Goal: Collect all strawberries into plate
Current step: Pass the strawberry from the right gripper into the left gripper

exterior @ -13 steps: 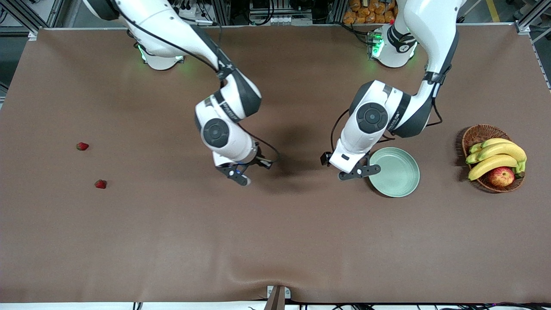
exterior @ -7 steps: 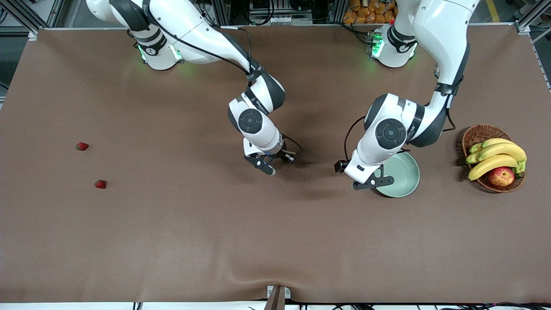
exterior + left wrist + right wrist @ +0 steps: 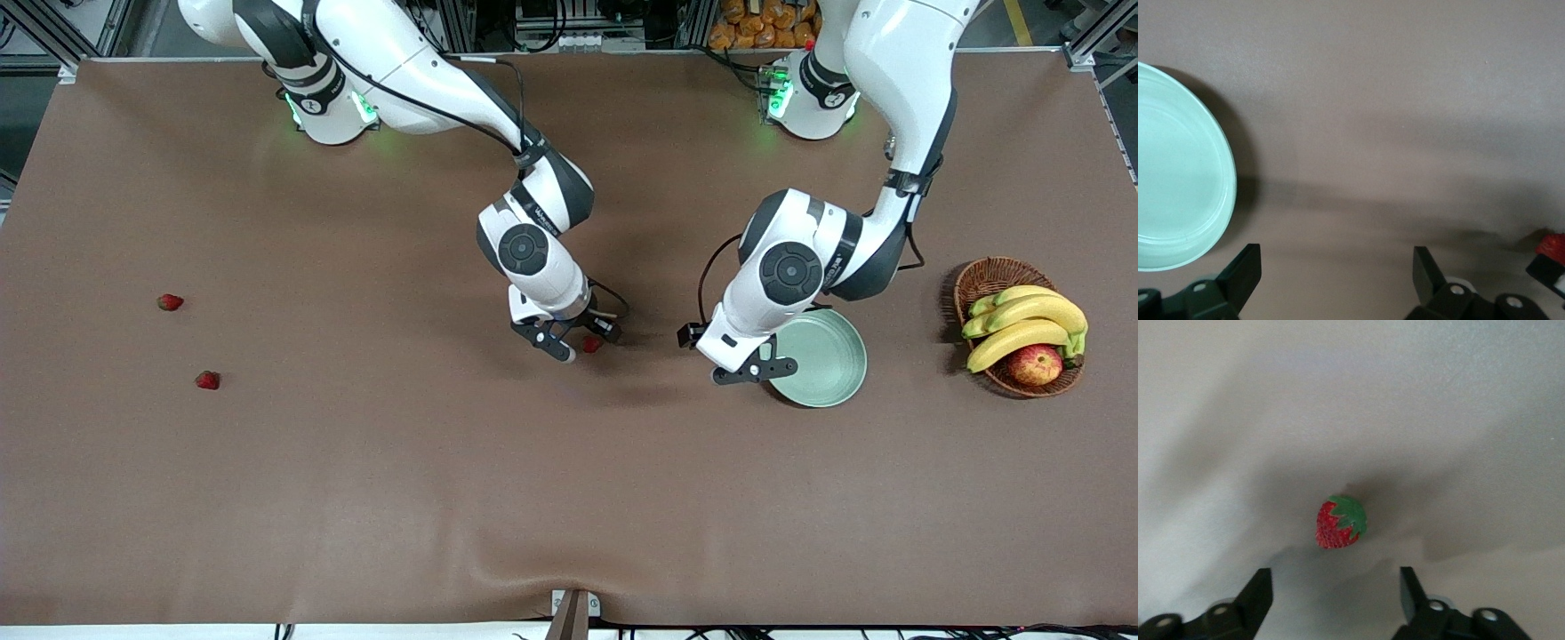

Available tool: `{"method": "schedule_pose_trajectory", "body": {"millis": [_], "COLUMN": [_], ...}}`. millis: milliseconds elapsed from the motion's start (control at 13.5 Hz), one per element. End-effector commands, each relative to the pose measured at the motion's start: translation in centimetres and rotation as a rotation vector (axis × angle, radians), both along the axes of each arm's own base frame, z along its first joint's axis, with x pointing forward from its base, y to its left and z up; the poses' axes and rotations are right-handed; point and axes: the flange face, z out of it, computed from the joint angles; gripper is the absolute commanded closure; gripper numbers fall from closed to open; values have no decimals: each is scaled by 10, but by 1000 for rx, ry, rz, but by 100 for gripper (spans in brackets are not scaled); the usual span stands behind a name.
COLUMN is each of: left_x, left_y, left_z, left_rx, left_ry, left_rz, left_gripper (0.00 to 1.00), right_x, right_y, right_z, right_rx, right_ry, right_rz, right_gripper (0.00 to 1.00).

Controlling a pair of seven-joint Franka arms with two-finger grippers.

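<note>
The right end effector (image 3: 567, 342) had opened, dropping a strawberry (image 3: 591, 343) at nine o'clock from the plate (image 3: 831, 373); the left end effector (image 3: 754, 366) hung open.

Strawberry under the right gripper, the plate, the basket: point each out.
strawberry (image 3: 1340, 522), right wrist view, on its red body below the green cap.
plate (image 3: 822, 356), front view, on the bare floor of the dish.
basket (image 3: 989, 274), front view, on the wicker rim above the bananas.

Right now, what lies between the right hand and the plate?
In the front view: a strawberry beside the open right hand, bare brown table, then the open left hand at the plate edge.
</note>
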Motion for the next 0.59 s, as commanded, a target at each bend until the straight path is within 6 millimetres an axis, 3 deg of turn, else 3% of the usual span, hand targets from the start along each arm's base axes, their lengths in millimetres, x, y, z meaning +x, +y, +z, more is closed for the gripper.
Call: {"method": "schedule_pose_trajectory", "body": {"millis": [0, 223, 297, 520], "left_x": [-5, -4, -7, -7], "left_y": [-18, -44, -64, -114], "left_z": [-3, -8, -6, -11], "left_rx": [-23, -37, -46, -58], "left_ry": [26, 30, 29, 35], "left_rz": [2, 71, 114, 343], "left_gripper": [0, 0, 0, 0], "right_x": [33, 64, 73, 105], "right_y": [-25, -64, -80, -152], "right_z": [49, 97, 113, 142], "right_rx": [-11, -11, -6, -6], "right_ry": [82, 107, 92, 94], "right_rz": [-16, 6, 36, 165], "right_gripper": [0, 0, 0, 0]}}
